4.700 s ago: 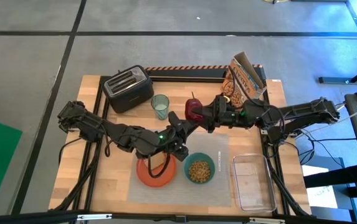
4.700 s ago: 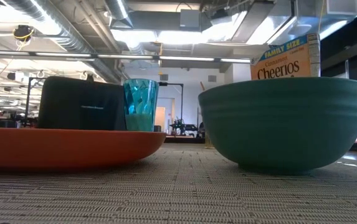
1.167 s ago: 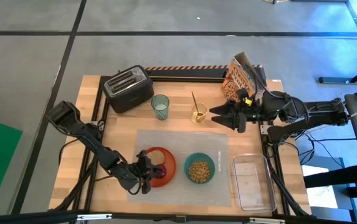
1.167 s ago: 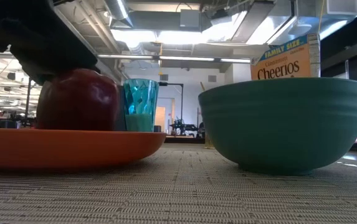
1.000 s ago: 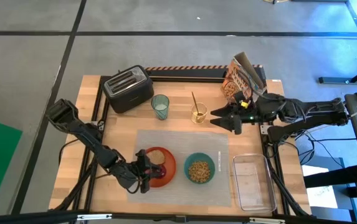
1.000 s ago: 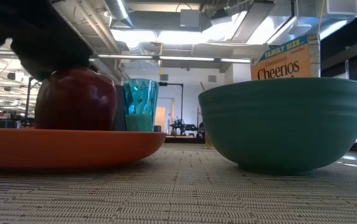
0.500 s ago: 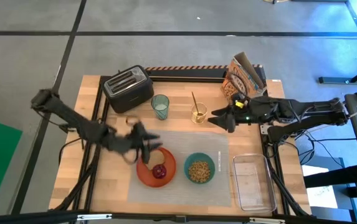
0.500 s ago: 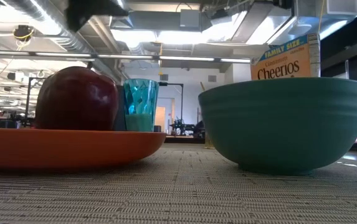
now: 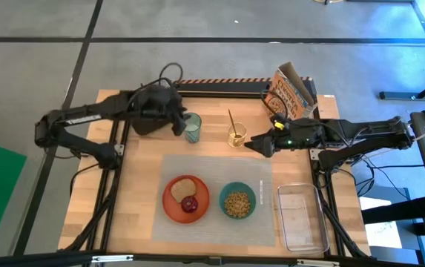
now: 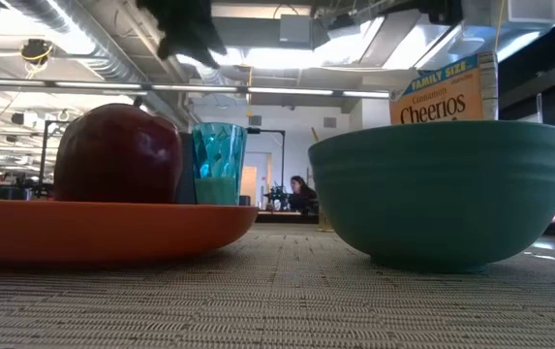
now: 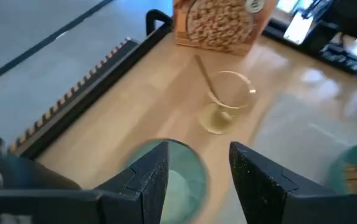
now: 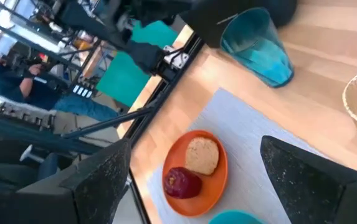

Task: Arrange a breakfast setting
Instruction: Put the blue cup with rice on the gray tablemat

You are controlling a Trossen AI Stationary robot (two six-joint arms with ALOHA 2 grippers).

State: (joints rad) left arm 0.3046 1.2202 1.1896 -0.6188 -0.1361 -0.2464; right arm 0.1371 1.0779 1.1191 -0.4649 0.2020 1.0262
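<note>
The orange plate (image 9: 176, 204) sits on the grey placemat (image 9: 216, 167) and carries the toast slice (image 9: 185, 188) and the red fruit (image 9: 190, 205). The teal bowl (image 9: 236, 201), holding cereal, stands beside it. The green-tinted glass (image 9: 191, 128) stands on the wood near the toaster. The gold spoon (image 9: 231, 121) leans in a small clear glass (image 9: 236, 136). My left gripper (image 9: 177, 120) is open and hovers over the green glass (image 11: 177, 177), its fingers to either side. My right gripper (image 9: 248, 143) is open and empty, just right of the small glass.
The black toaster (image 9: 147, 111) is at the far left, partly under my left arm. A cereal box (image 9: 291, 92) stands at the far right. A clear plastic tub (image 9: 301, 216) lies right of the placemat. A person stands in the room beyond (image 12: 7, 68).
My left gripper has let go of the red fruit, which stays on the plate next to the toast. It has risen and swung toward the table's far edge, ending over the green glass. My right gripper has edged left toward the small glass with the spoon.
</note>
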